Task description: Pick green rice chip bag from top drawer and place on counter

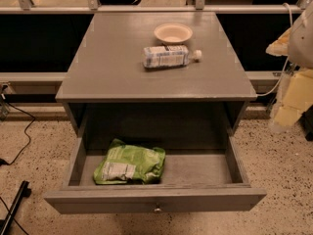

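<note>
Found the green rice chip bag (129, 163) lying flat in the left half of the open top drawer (195, 199), well below and left of the gripper (286, 112), itself hanging off to the right of the counter (112, 62), fully open. Probably called for swinging left, dropping in clear of the counter's front lip, pinching the bag's crumpled upper edge, then setting down on bare counter short of the bottle (166, 56).

free drawer (198, 169) space right of the bag (129, 163); gripper (289, 104) perhaps at right edge
</note>
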Tool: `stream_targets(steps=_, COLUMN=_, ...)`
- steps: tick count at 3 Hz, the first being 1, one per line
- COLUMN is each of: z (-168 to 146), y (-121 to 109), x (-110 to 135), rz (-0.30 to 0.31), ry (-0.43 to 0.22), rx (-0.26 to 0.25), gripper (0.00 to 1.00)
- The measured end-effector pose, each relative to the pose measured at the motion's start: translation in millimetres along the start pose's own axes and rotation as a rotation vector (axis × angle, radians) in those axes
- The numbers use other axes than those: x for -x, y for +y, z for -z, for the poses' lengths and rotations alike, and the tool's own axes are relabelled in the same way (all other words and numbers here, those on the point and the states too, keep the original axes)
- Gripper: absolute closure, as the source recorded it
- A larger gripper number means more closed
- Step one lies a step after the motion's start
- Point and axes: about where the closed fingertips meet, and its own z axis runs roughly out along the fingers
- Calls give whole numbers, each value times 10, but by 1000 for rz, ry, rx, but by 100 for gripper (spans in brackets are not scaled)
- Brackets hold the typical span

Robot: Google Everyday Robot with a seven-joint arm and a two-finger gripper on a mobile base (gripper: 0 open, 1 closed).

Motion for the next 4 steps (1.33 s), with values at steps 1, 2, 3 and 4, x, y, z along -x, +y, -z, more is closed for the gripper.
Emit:
stream_targets(steps=1, z=0, y=0, x=0, rz=0, ry=0, rx=0, gripper=0)
stream_targets(steps=2, z=-276, y=94, x=102, rz=31, ry=1, rx=28, gripper=0)
stream_targets(steps=3, z=-693, y=325, x=321, rz=90, ry=-12, rx=48, gripper=0)
stream_targets(steps=4, z=-1289, y=639, x=629, rz=172, ry=-11, rx=64, gripper=0)
